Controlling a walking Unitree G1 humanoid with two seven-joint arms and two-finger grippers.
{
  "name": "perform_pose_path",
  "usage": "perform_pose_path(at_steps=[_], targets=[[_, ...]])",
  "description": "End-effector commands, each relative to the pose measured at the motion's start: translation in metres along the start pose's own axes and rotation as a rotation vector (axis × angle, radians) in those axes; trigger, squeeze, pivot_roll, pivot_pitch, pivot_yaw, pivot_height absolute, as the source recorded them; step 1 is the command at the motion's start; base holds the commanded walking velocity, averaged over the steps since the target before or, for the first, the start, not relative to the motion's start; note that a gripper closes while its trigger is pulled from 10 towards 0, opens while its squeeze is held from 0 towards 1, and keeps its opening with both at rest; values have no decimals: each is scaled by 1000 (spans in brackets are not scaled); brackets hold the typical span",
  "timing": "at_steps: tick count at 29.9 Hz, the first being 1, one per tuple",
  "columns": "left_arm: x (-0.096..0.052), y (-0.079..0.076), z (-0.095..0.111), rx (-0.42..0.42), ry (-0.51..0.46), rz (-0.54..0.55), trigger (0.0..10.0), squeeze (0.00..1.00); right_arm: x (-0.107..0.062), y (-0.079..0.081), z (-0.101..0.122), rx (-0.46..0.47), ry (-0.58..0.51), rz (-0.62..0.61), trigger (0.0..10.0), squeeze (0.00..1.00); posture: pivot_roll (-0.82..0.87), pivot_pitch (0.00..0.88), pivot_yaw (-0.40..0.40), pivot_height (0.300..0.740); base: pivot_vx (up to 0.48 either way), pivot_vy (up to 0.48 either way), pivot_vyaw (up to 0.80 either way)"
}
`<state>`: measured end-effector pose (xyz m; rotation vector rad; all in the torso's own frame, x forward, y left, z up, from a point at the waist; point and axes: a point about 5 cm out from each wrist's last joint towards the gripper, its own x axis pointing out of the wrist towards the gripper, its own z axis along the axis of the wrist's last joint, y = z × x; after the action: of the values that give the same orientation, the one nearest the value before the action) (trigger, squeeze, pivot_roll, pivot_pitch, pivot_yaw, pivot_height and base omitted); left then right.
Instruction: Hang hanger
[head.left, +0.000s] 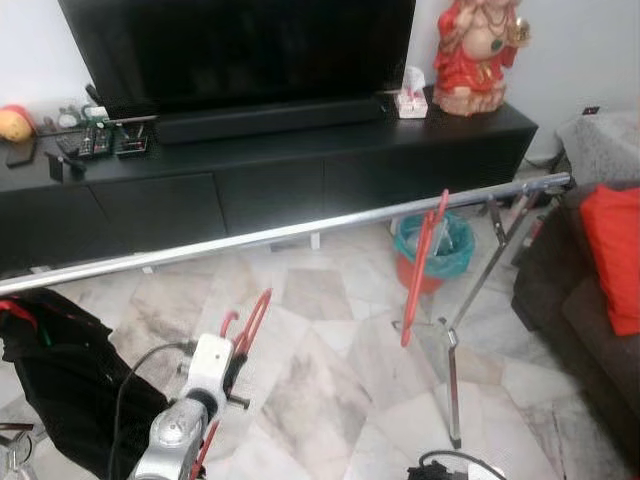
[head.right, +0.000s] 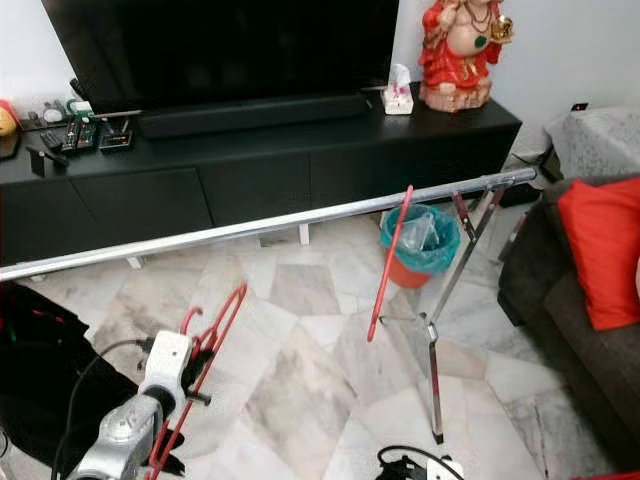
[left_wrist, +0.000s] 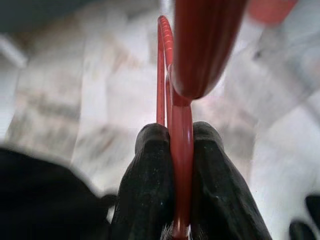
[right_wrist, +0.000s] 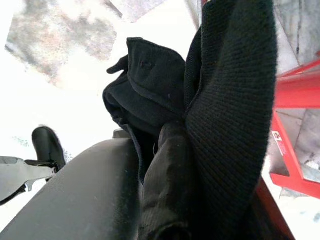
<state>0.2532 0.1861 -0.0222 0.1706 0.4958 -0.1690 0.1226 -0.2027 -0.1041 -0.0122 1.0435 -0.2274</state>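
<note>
Below the silver rail (head.left: 250, 238), the left hand (left_wrist: 175, 200) clenches a red hanger (head.left: 248, 325); the right hand (right_wrist: 165, 165) grips black clothing (right_wrist: 225, 100). Another red hanger (head.left: 422, 262) hangs on the rail.

Left arm raised low in front, right gripper buried in cloth.

Silver left arm (head.left: 178, 432) angled up and forward from lower left, white wrist housing uppermost. Left gripper (left_wrist: 181, 150) with two long black fingers (left_wrist: 150, 175) pinched tight on a thin red plastic hanger (left_wrist: 181, 125). Right gripper's black fingers (right_wrist: 167, 165) pressed against dark knitted black fabric (right_wrist: 230, 110); finger gap hidden.
</note>
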Motion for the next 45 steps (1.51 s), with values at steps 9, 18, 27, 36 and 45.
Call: perform_pose_path(at_steps=[9, 18, 27, 36, 45], targets=[[-13, -5, -44, -49, 200, 39, 10000, 0, 0, -1, -1, 10, -6, -6, 10000, 0, -9, 0, 11, 740, -27, 0, 0], [-13, -3, -46, -55, 211, 53, 10000, 0, 0, -1, 0, 9, -6, -7, 10000, 0, -6, 0, 11, 740, -80, 0, 0], [-11, -3, -44, -52, 205, 46, 10000, 0, 0, 0, -1, 10, -7, -12, 10000, 0, -8, 1, 14, 740, 0, 0, 0], [-12, -5, -45, -62, 203, 41, 10000, 0, 0, 0, -1, 13, -7, -13, 10000, 0, -7, 4, 15, 740, 0, 0, 0], [-12, -7, -45, -64, 204, 33, 10000, 0, 0, 0, -1, 13, -7, -13, 10000, 0, -9, 3, 16, 740, -228, 0, 0]])
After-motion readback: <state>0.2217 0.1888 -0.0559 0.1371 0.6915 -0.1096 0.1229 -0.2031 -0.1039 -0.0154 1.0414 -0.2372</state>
